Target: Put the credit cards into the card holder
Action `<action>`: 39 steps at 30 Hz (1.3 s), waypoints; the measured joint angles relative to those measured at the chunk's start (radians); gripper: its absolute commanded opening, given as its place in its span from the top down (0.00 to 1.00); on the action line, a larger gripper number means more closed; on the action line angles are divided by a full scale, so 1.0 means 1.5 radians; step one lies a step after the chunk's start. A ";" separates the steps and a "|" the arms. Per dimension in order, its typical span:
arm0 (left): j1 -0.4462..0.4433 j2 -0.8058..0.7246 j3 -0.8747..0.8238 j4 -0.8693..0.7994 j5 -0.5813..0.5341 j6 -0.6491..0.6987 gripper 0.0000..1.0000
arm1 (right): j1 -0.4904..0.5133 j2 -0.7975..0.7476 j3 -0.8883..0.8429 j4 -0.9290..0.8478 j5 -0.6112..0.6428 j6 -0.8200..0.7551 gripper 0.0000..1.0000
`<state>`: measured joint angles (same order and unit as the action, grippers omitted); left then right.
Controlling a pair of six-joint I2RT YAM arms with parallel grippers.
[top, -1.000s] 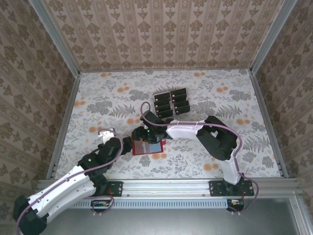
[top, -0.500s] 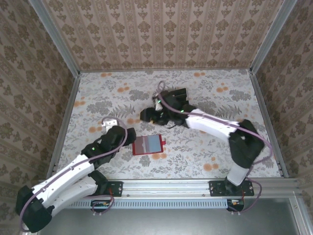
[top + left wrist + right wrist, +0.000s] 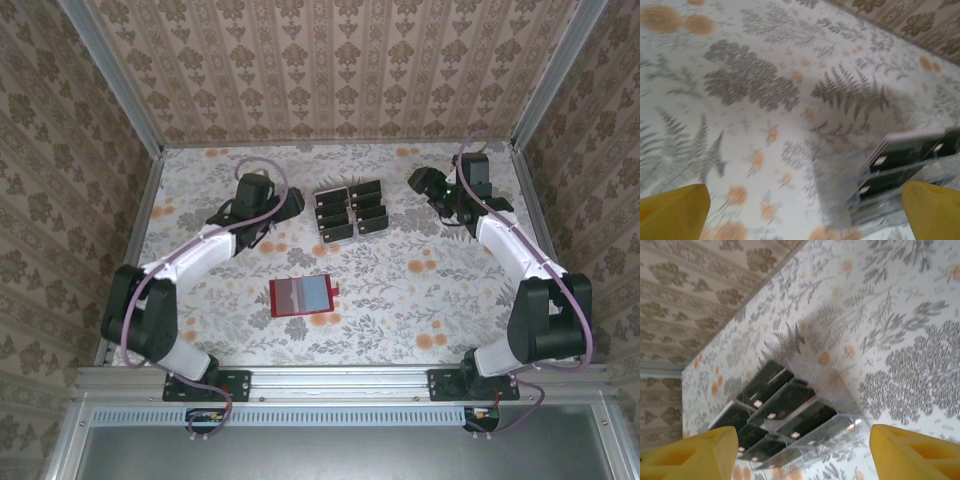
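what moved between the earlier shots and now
Both arms left the red wallet and swung to the far side. The left gripper is now left of the credit cards, the right gripper right of them, jaws open and empty. The wallet lies open in the same spot; the cards look unmoved.

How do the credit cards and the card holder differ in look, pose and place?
Colour: the credit cards are black with small pale marks; the card holder is red with grey-blue inside. Pose: the cards sit in rows in a clear tray; the holder lies open and flat. Place: the cards are farther back on the floral table; the holder is nearer its front edge. Both are small and rectangular.
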<state>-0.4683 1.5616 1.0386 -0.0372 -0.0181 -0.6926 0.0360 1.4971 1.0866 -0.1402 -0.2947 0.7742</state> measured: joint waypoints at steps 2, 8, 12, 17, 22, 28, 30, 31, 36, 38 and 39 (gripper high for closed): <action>0.004 0.040 0.031 0.024 0.026 -0.011 0.00 | -0.009 0.038 0.008 0.031 -0.018 0.012 0.29; 0.017 0.139 0.108 0.095 0.096 -0.053 0.00 | -0.012 0.175 0.031 0.108 -0.067 0.067 0.30; 0.020 0.180 0.115 0.146 0.122 -0.094 0.00 | -0.011 0.231 0.033 0.149 -0.094 0.112 0.30; 0.018 0.205 0.114 0.187 0.135 -0.130 0.00 | 0.002 0.255 0.033 0.184 -0.106 0.142 0.30; 0.016 0.211 0.112 0.227 0.140 -0.159 0.00 | 0.023 0.271 0.033 0.228 -0.110 0.173 0.30; 0.005 0.230 0.112 0.245 0.144 -0.172 0.00 | 0.040 0.286 0.024 0.259 -0.111 0.196 0.30; -0.004 0.238 0.112 0.247 0.145 -0.172 0.00 | 0.045 0.286 0.014 0.269 -0.111 0.202 0.30; -0.008 0.242 0.112 0.247 0.146 -0.172 0.00 | 0.047 0.286 0.009 0.276 -0.111 0.205 0.30; -0.019 0.248 0.111 0.255 0.150 -0.175 0.00 | 0.056 0.279 -0.022 0.318 -0.110 0.218 0.30; -0.020 0.248 0.111 0.259 0.150 -0.178 0.00 | 0.062 0.271 -0.037 0.328 -0.110 0.225 0.30; -0.020 0.248 0.111 0.260 0.150 -0.180 0.00 | 0.065 0.266 -0.045 0.333 -0.110 0.228 0.30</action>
<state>-0.4980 1.9343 1.2045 0.3527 0.2062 -0.9623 0.1341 1.8965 1.0195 0.3592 -0.4603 1.1168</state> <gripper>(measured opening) 0.997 0.698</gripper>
